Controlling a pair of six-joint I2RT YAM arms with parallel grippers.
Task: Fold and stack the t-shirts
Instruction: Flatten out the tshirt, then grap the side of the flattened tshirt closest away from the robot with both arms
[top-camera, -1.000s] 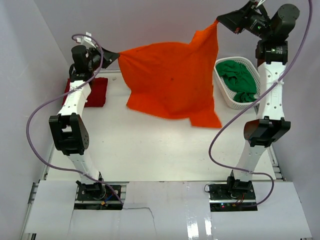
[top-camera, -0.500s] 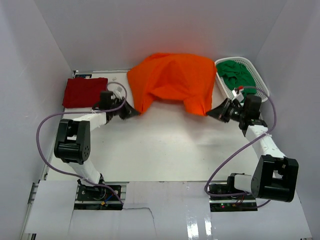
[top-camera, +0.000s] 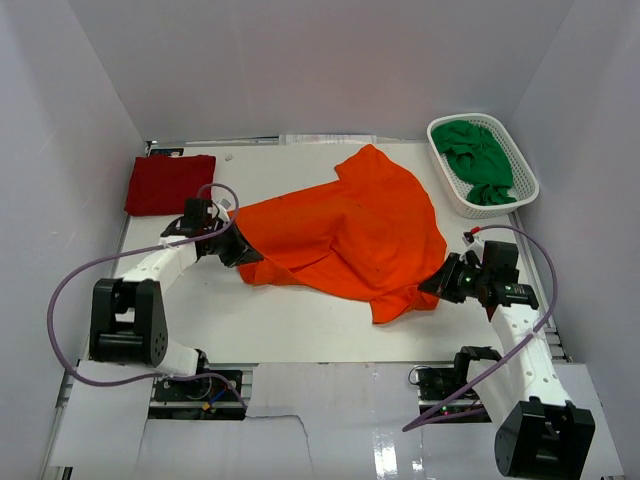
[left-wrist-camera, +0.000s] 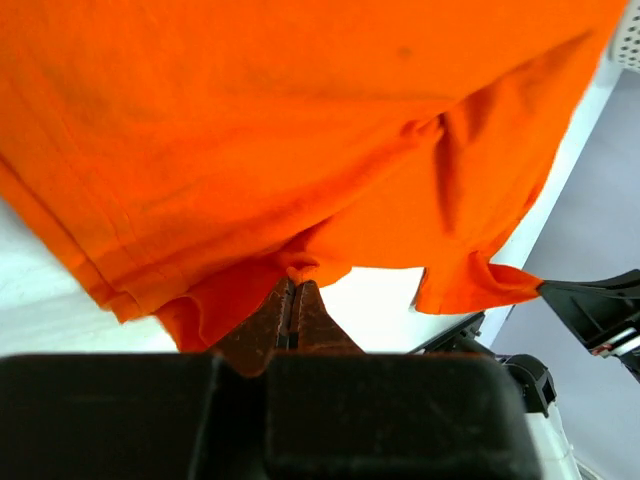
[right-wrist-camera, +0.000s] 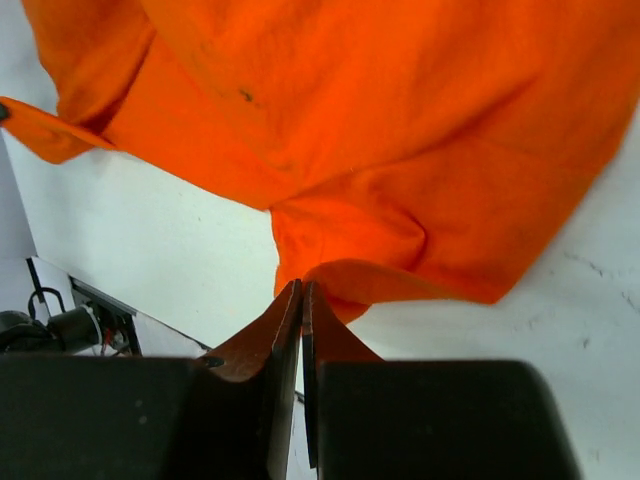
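— What is on the table (top-camera: 300, 325)?

— The orange t-shirt (top-camera: 350, 235). It lies spread but rumpled across the middle, with one part reaching toward the far side. Every position below is given from it.

— Where are the other shirts?

— The dark red t-shirt (top-camera: 168, 184) lies folded flat beyond the orange one's left end, toward the far corner and only slightly apart from it. The white mesh basket (top-camera: 447, 185) stands off its far right side, near but not touching. The green t-shirt (top-camera: 480, 160) is bunched inside that basket.

— And the left gripper (top-camera: 240, 254)?

— It is at the orange t-shirt's near left edge, low over the table. The jaws are pressed together, and the wrist view shows a small fold of the hem pinched at their tips.

— And the right gripper (top-camera: 441, 283)?

— It is at the orange t-shirt's near right corner, also low over the table. The jaws are closed tight, with the cloth edge nipped between them.
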